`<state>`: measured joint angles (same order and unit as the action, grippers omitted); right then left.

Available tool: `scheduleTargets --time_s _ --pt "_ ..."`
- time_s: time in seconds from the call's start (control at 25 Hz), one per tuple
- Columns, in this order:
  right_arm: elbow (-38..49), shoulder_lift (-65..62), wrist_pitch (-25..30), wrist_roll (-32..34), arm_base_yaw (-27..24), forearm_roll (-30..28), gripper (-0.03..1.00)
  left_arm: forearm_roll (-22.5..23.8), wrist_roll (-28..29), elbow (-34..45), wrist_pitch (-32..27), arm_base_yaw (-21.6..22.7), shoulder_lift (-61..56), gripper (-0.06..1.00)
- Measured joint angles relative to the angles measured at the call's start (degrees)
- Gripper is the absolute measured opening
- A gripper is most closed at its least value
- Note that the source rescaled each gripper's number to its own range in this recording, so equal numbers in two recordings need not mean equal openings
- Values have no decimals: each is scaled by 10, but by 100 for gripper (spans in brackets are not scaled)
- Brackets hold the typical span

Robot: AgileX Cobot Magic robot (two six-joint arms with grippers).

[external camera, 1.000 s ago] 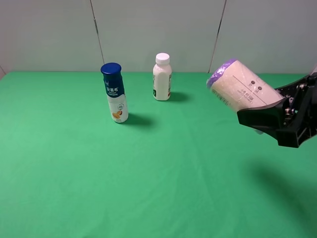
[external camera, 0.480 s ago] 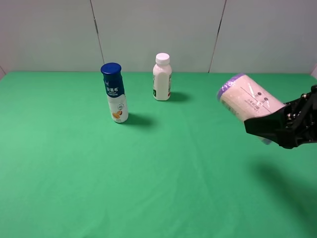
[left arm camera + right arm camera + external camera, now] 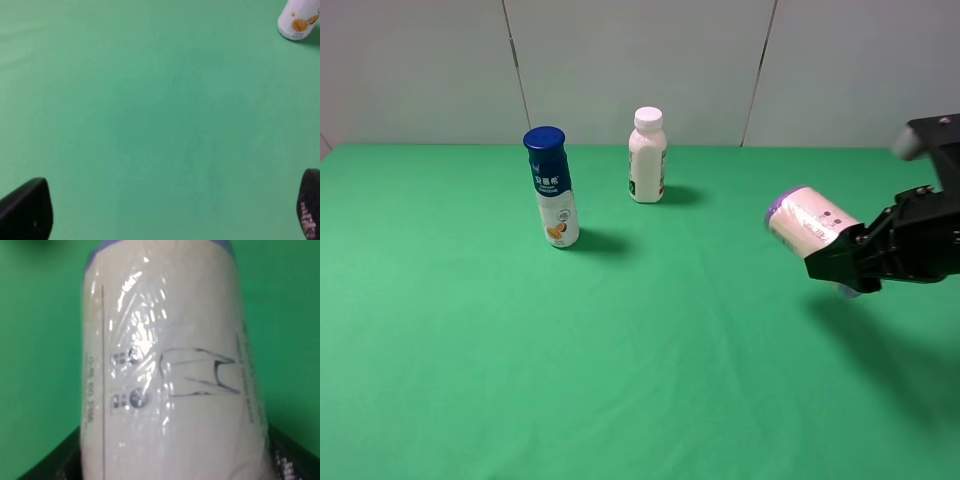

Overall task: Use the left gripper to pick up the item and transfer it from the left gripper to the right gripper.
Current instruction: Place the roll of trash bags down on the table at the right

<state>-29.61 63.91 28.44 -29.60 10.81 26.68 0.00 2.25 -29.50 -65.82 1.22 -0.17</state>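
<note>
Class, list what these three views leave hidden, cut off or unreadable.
- Gripped end of the item: in exterior high, covered by the right gripper; in right wrist, cut by the frame edge.
- Its small print: right wrist, blurred and under glare.
- The left gripper: absent from exterior high; left wrist shows only parts of two fingers.
- The blue-capped bottle: left wrist frame cuts all but its base.

Take the middle of the green cloth table (image 3: 620, 350) as the dial. The blue-capped white plastic bottle (image 3: 551, 188) stands upright on it at eleven o'clock. The white-capped white plastic bottle (image 3: 647, 156) stands upright at twelve, farther back near the rear edge, at two o'clock from its neighbour and well apart from it. Out at two o'clock the cream-wrapped cylinder roll with purple ends (image 3: 807, 222) hangs above the table, clamped in the black right gripper (image 3: 840, 255), its free end aimed toward ten o'clock.
</note>
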Motion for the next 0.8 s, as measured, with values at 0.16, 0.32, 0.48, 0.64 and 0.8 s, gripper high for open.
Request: scheduleTargets --time_s 0.16,0.32,0.48,0.64,0.8 --pt "-20 82 -37 0 0 -25 0 0 0 0 0 0 0 95" --pt "-48 143 -67 0 0 -43 0 0 0 0 0 0 0 95" --pt "-64 186 -105 0 -2 -54 0 0 0 0 0 0 0 95" --pt "-65 219 -138 0 -2 -69 0 0 0 0 0 0 0 95" --pt "-65 241 -154 0 -2 -72 0 0 0 0 0 0 0 95"
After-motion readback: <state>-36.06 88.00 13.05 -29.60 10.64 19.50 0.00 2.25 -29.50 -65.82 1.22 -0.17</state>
